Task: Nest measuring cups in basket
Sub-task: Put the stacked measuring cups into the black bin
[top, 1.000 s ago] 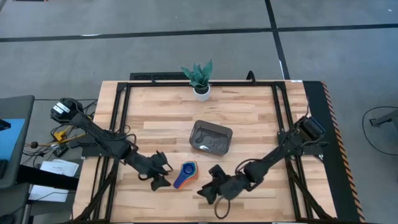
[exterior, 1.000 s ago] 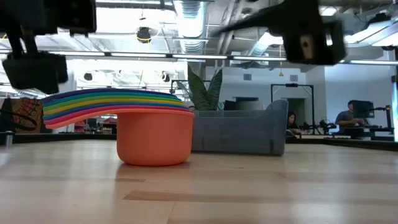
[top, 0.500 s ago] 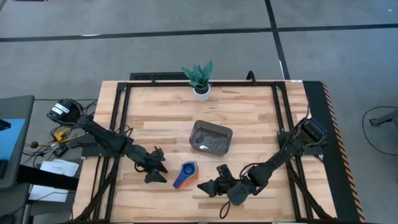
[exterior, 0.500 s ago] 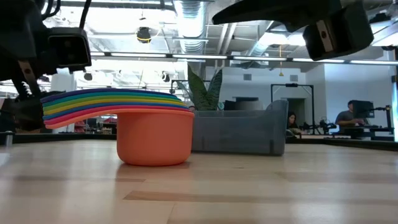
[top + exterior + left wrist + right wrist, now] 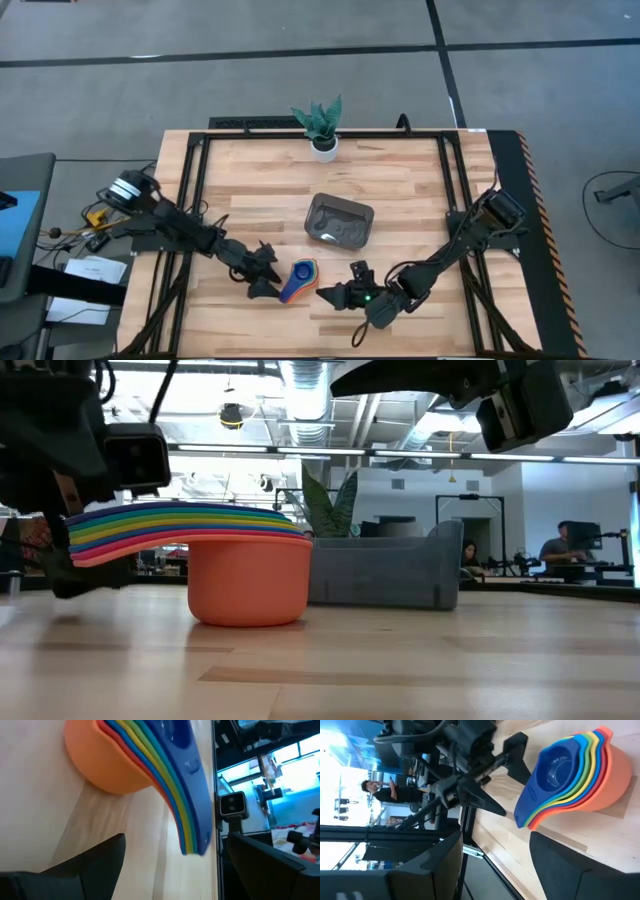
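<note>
The measuring cups stand nested in one stack, blue innermost, and the orange outermost cup's bottom rests on the table. Their fanned handles jut out level, toward the table's near left. My left gripper is open, low over the table at the handle ends. In the left wrist view its fingers stand on either side of the handle ends without touching them. My right gripper is open, raised to the right of the stack and facing it. The dark grey basket stands behind the stack.
A white pot with a green plant stands at the table's far edge. Black frame rails run along the table's left and right sides. Bare wood lies between the stack and the basket. People sit in the room beyond.
My left gripper has come down toward the table and tipped closer to level. It now stands at the handle ends of the stack. My right gripper has rolled about its own line while staying in place. The cups have not moved.
</note>
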### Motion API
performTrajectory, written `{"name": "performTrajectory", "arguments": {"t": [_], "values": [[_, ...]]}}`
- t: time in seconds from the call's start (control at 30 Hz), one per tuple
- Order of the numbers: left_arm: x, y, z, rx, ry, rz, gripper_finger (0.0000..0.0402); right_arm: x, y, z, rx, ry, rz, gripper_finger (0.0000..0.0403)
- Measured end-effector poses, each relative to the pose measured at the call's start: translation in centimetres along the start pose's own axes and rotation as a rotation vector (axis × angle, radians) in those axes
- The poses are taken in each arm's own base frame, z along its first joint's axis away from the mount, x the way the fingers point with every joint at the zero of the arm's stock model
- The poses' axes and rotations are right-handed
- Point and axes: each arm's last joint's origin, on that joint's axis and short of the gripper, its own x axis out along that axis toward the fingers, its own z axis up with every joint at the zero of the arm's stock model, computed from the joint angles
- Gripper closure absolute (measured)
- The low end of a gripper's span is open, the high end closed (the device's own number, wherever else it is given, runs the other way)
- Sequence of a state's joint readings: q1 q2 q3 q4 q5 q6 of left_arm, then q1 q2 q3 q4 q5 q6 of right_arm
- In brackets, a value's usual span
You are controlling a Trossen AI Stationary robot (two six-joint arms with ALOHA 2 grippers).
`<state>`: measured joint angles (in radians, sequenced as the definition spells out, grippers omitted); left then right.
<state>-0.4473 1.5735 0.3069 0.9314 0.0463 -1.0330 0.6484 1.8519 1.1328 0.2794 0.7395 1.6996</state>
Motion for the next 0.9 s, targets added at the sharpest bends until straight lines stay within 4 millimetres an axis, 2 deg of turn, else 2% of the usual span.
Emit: {"name": "performTrajectory", "arguments": {"t": [0.37, 0.47, 0.73, 0.9], "values": [[3.2, 0.3, 0.5, -0.028, -0.005, -0.074, 0.0072, -1.1, 0.1, -1.1, 0.004, -0.023, 0.028, 0.0148], [3.2, 0.5, 0.8, -0.032, -0.003, -0.081, 0.0094, -1.5, 0.0, -1.5, 0.008, -0.033, 0.034, 0.0148], [3.2, 0.7, 1.4, -0.021, -0.003, -0.092, 0.0186, -2.3, 0.0, -2.1, 0.02, -0.069, 0.049, 0.0148], [3.2, 0.9, 1.3, -0.013, 0.008, -0.074, 0.0206, -2.3, 0.0, -2.1, 0.021, -0.08, 0.051, 0.0148]]}}
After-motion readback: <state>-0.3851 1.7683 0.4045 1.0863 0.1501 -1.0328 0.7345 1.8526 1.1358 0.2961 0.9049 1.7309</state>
